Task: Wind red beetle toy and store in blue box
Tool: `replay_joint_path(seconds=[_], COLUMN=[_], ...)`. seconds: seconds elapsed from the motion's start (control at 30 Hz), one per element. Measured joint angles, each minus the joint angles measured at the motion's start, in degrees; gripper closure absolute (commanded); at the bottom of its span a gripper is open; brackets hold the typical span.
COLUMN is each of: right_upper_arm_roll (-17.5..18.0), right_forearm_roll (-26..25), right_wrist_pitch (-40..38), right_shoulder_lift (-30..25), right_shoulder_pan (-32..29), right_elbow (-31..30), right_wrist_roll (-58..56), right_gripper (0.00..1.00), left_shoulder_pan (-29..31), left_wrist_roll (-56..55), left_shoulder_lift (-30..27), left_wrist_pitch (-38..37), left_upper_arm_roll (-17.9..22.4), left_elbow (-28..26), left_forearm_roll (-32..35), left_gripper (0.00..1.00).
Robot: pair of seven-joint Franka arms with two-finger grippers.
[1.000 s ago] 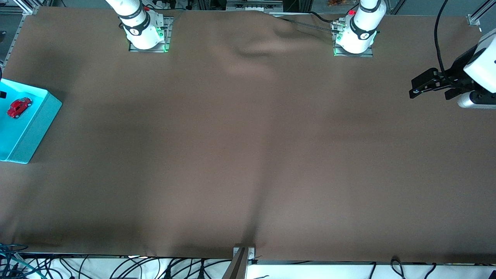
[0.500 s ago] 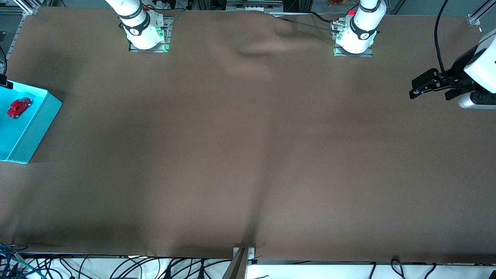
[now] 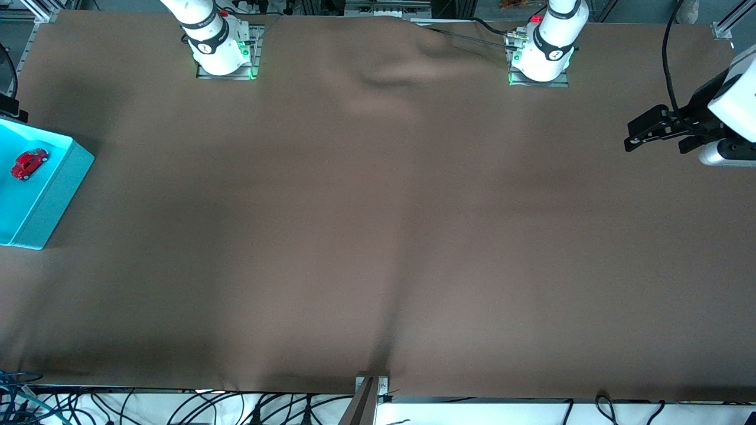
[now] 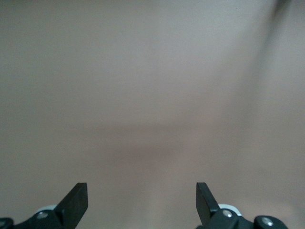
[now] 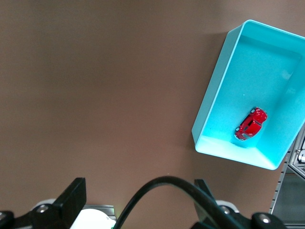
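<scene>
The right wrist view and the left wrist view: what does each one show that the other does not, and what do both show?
Only the right wrist view shows the blue box with the red toy car lying inside it, and a black cable curving across the right gripper. Only the left wrist view shows the left gripper, with nothing between its fingers. Both show the brown table cover and a gripper with open jaws holding nothing.

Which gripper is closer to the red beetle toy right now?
Right. The right gripper is up by the blue box where the red beetle toy sits; the left gripper waits at the left arm's end of the table.
</scene>
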Motion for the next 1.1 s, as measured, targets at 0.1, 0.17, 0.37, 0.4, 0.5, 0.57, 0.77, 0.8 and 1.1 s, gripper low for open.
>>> replay_joint_path(seconds=[0.1, 0.17, 0.37, 0.4, 0.5, 0.57, 0.77, 0.8, 1.1], right_upper_arm_roll=[0.8, 1.1, 1.7, 1.9, 2.7, 3.4, 6.3, 7.0, 10.3], right_forearm_roll=[0.0, 0.0, 0.0, 0.0, 0.0, 0.0, 0.0, 0.0, 0.0], right_wrist_pitch=[-0.8, -1.5, -4.1, -4.6, -5.8, -6.1, -6.2, -6.2, -6.2], right_shoulder_lift=[-0.7, -1.4, -3.3, -3.5, -3.7, -3.7, -3.7, -3.7, -3.7], right_shoulder_pan=[0.3, 0.9, 3.3, 3.6, 4.2, 4.3, 4.4, 4.4, 4.8], right_elbow=[0.0, 0.0, 0.0, 0.0, 0.0, 0.0, 0.0, 0.0, 0.0], right_wrist_roll=[1.3, 2.3, 5.3, 5.5, 5.9, 6.1, 9.8, 10.5, 13.8], right_gripper=[0.00, 0.00, 0.00, 0.00, 0.00, 0.00, 0.00, 0.00, 0.00], left_shoulder_pan=[0.1, 0.1, 0.2, 0.2, 0.2, 0.2, 0.2, 0.2, 0.2], left_wrist_roll=[0.0, 0.0, 0.0, 0.0, 0.0, 0.0, 0.0, 0.0, 0.0], left_shoulder_lift=[0.0, 0.0, 0.1, 0.1, 0.1, 0.1, 0.1, 0.1, 0.1], left_wrist_pitch=[0.6, 1.3, 1.6, 1.6, 1.6, 1.6, 1.6, 1.6, 1.6], left_upper_arm_roll=[0.0, 0.1, 0.1, 0.1, 0.1, 0.1, 0.1, 0.1, 0.1], left_elbow=[0.0, 0.0, 0.0, 0.0, 0.0, 0.0, 0.0, 0.0, -0.2], left_forearm_roll=[-0.5, -0.9, -1.3, -1.3, -1.3, -1.3, -1.3, -1.3, -1.3], left_gripper=[0.00, 0.00, 0.00, 0.00, 0.00, 0.00, 0.00, 0.00, 0.00])
